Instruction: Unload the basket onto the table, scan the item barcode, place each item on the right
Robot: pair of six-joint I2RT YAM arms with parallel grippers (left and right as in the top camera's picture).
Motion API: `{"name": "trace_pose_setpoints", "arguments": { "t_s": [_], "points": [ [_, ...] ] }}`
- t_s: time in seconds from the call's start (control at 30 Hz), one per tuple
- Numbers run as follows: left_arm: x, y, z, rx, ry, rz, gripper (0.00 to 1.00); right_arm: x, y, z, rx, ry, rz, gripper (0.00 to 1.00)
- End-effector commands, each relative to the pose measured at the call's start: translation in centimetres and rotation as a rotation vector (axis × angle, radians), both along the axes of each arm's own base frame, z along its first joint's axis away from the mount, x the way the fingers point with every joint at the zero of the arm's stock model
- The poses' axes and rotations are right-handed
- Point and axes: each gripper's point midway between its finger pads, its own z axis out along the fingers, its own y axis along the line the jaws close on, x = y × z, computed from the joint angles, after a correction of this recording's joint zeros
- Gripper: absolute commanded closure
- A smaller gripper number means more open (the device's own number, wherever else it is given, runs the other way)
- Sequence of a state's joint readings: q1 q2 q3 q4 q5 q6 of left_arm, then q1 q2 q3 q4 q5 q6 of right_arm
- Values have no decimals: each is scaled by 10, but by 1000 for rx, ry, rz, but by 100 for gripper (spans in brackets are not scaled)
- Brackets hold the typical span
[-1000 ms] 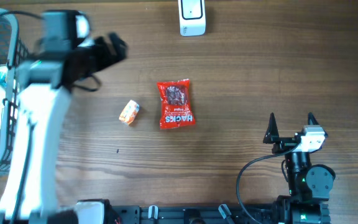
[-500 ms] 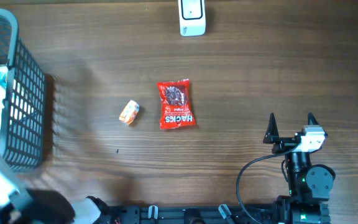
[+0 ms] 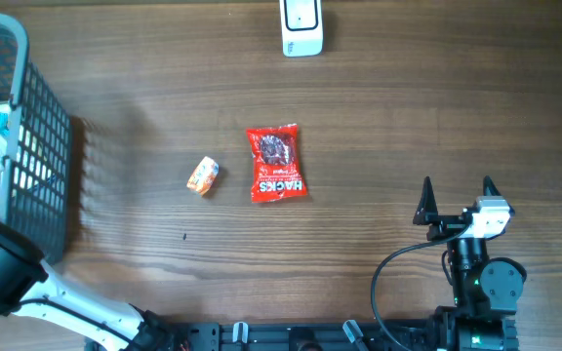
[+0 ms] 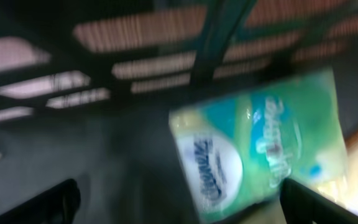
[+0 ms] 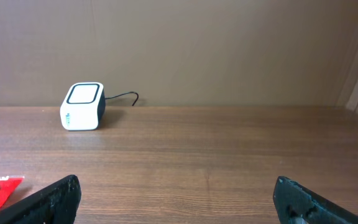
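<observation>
Nearest the robot's base, well apart from the scanner and to its near right, the right gripper is held over the table with its jaws spread and nothing between them. In front of the scanner, a red snack bag is laid flat, with a small orange sweet near it on the left.

Well to the left of the scanner, the left gripper is positioned in or just over the basket, its jaws also spread and empty.

The left wrist view is blurred, so the gap to the contents cannot be judged. If the jaws are closed off-centre, a soft wrapper may be pinched at one edge and slip, or the basket mesh may be caught. No barcode can be made out, so the wrong face may be presented to the scanner.

A green tissue pack, judged to be the item for scanning, is seen inside the basket ahead of the left gripper. It is offset toward the finger at the right of that view and is not between the jaws.
</observation>
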State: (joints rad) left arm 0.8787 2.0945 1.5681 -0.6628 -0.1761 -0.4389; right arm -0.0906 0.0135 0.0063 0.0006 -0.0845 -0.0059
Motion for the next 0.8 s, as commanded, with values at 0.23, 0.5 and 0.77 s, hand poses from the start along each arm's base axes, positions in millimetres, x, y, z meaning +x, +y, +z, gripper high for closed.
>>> {"name": "trace_pose_setpoints", "arguments": {
  "t_s": [0.23,0.5,0.77],
  "points": [
    [28,10,-20,-7,-112,-50,63,0,-2,1,-13,-5,-9,0],
    [32,11,17,46,-154,-58,96,0,-2,1,-14,-5,-9,0],
    [51,-49,217,316,-404,-182,96,0,-2,1,-14,-5,-9,0]
  ]
}}
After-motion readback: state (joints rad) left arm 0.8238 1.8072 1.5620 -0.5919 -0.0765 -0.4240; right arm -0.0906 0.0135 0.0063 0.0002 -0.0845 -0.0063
